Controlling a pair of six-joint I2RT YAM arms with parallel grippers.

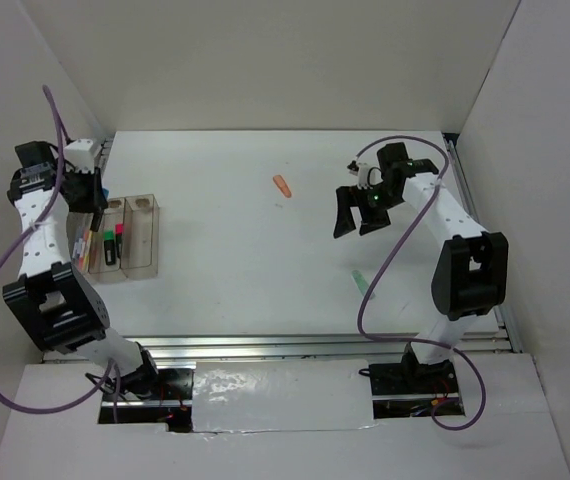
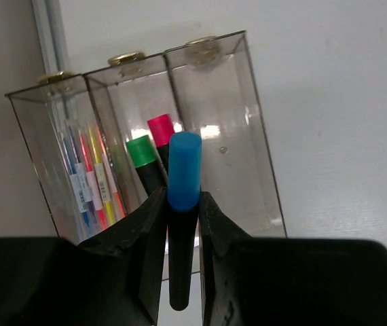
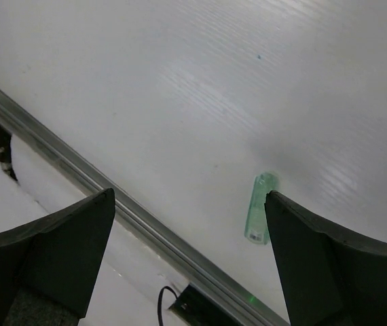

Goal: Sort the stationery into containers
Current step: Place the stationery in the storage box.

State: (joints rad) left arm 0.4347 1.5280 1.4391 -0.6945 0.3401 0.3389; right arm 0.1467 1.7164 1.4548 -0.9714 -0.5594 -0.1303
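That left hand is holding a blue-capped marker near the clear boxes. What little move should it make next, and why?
Probably carry the blue-capped highlighter over the middle bin and lower it in. The left hand is shut on it close by, and that bin already holds a green-capped highlighter and a pink-capped highlighter.

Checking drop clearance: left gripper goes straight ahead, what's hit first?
Likely the middle bin, near its shared wall with the empty bin; the held blue highlighter would touch first. Depth unclear.
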